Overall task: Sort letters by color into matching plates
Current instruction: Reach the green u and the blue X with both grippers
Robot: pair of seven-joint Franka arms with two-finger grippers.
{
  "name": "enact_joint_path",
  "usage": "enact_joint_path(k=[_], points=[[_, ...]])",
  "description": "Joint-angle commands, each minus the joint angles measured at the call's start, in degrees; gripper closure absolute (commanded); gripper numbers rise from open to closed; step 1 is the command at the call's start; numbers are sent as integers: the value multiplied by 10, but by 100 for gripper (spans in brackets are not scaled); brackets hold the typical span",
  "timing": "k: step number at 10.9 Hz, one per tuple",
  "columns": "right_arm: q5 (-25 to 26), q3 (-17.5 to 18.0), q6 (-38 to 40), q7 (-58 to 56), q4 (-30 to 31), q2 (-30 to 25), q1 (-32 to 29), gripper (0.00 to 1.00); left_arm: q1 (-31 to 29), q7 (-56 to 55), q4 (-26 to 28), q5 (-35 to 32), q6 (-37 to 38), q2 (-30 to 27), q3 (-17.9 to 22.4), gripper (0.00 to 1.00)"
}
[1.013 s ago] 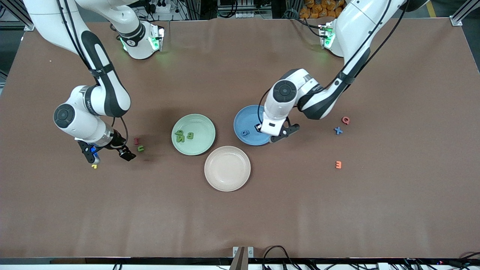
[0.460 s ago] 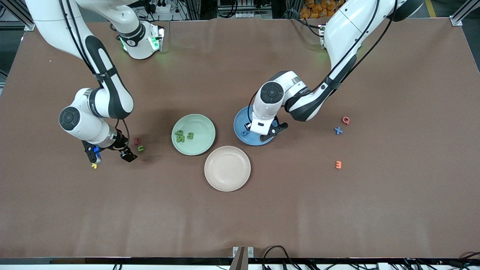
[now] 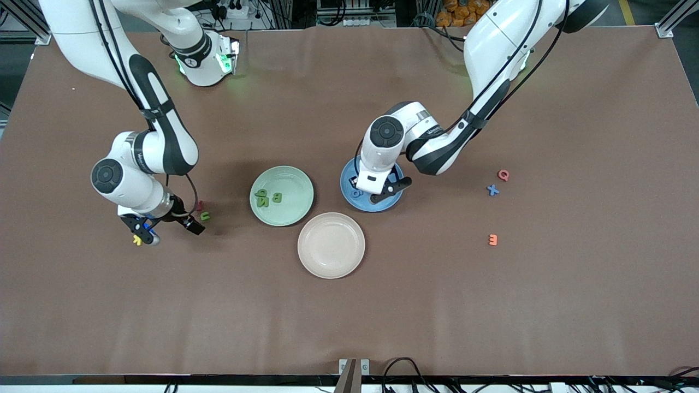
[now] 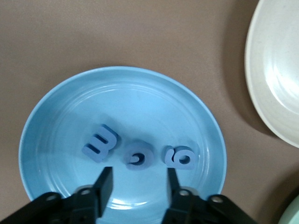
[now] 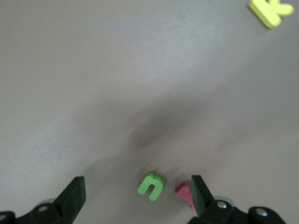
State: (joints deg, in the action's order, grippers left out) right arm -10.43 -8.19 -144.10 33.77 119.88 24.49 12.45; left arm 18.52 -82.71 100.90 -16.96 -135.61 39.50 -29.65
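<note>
The blue plate (image 4: 126, 102) holds three blue letters (image 4: 138, 156) in a row. My left gripper (image 4: 138, 181) hangs just over that plate (image 3: 348, 183), open, with nothing between its fingers. The green plate (image 3: 297, 183) carries three green letters (image 3: 277, 197). A green letter n (image 5: 151, 185) lies on the table between the wide-open fingers of my right gripper (image 5: 138, 195), which hovers low over it (image 3: 205, 216). A blue X (image 3: 492, 190) lies on the table toward the left arm's end.
A dark red letter (image 5: 184, 192) lies right beside the green n, close to one right fingertip. A yellow K (image 3: 137, 239) lies nearby. A beige-pink plate (image 3: 331, 245) sits nearer the camera than the other plates. A pink Q (image 3: 503, 174) and an orange E (image 3: 493, 239) lie near the X.
My left gripper moved in over the blue plate toward the right arm's end and its jaws opened. My right gripper shifted slightly toward the green n, still open.
</note>
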Motion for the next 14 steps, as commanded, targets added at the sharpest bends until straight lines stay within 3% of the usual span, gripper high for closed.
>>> enact_joint_path(k=[1,5,6,7,9,14], points=[[9,1,0,-168,-12,13,13,0,13,-9,-26,3,13,10,7,0],[23,1,1,-396,-8,21,21,0,13,-2,-35,1,13,9,9,0],[60,1,0,-427,-9,21,25,0,13,0,-38,-1,13,10,9,0],[162,1,0,-430,-10,19,28,0,13,2,-41,-3,13,9,10,0],[241,1,0,-428,-10,19,30,0,13,2,-47,-21,13,9,10,0],[237,2,1,-428,-13,14,29,0,-8,96,-45,-33,17,2,11,0]])
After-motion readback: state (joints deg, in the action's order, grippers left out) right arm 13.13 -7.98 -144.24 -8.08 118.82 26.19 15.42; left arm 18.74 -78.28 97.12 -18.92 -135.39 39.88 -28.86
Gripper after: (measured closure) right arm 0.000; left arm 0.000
